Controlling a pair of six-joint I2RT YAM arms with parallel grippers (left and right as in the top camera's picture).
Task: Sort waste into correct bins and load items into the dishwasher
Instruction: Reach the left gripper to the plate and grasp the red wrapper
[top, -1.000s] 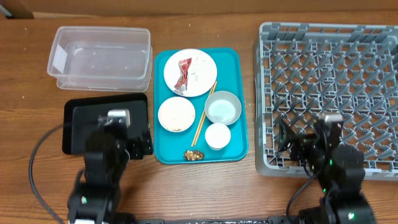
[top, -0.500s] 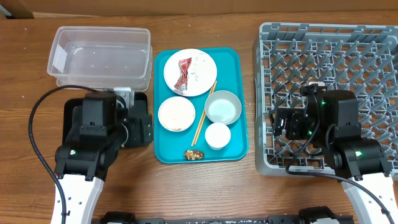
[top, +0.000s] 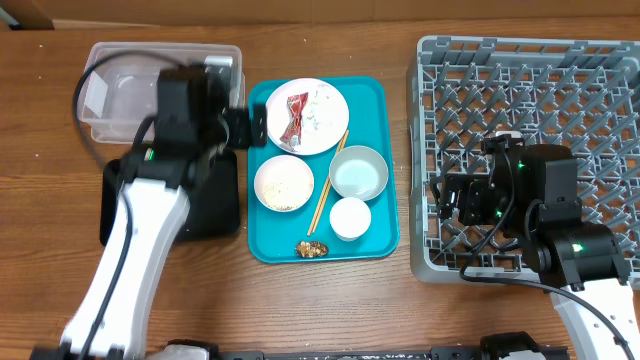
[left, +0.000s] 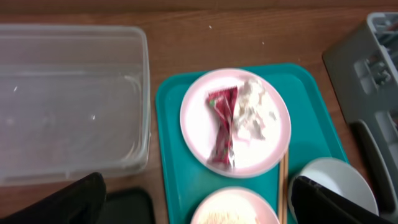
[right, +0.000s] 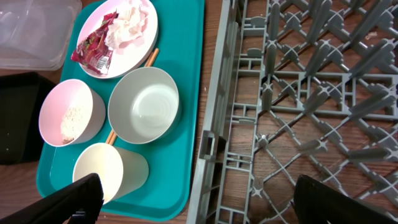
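Note:
A white plate (top: 310, 135) on the teal tray holds the red-and-white wrapper (top: 296, 118) and crumpled white paper (top: 322, 110). Below it are a bowl with rice (top: 284, 184), a pale bowl (top: 359, 172), a white cup (top: 350, 218), chopsticks (top: 328, 185) and a brown scrap (top: 311, 249). My left gripper (top: 250, 126) is open and empty, hovering between the clear tub (top: 120, 85) and the plate (left: 199, 118). My right gripper (top: 450, 200) is open and empty over the grey dish rack's (top: 540, 110) left edge (right: 214, 124).
The black tray (top: 215, 195) lies below the tub, partly under my left arm. The teal tray (top: 380, 235) sits between the bins and the rack. The cup (right: 109, 171) lies close to my right gripper's left finger.
My left arm has swung up from over the black tray to the tub's right side beside the plate. My right arm shifted slightly over the rack's left edge, then stayed still.

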